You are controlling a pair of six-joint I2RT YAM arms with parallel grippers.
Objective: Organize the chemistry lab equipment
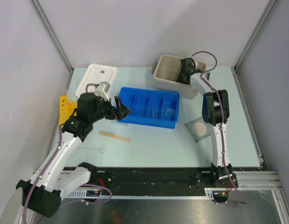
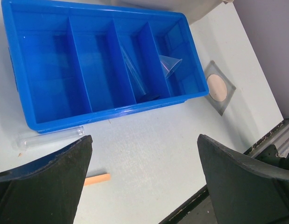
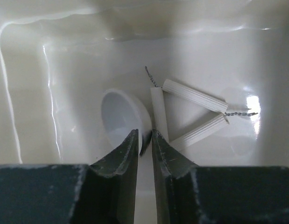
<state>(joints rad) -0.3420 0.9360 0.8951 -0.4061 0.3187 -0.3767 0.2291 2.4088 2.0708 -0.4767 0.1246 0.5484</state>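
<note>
My right gripper (image 3: 145, 133) reaches down into the beige tub (image 1: 164, 70). Its jaws stand a narrow gap apart, and the rim of the small white dish (image 3: 117, 114) lies against the left fingertip. The wire triangle (image 3: 194, 95) lies just right of the dish on the tub floor. My left gripper (image 2: 144, 137) hangs wide open and empty over the table, in front of the blue tray (image 2: 111, 112). A clear glass tube (image 2: 51, 138) lies along the tray's front wall, and a tan wooden stick (image 1: 115, 136) lies nearer the arms. The grey mesh with a white disc (image 1: 199, 129) lies to the tray's right.
Clear glass pieces (image 2: 168, 65) rest in the tray's right compartments. A white lid (image 1: 95, 79) lies at the back left with a yellow rack (image 1: 64, 108) beside it. The black rail (image 1: 158, 175) runs along the near edge. Grey walls close in both sides.
</note>
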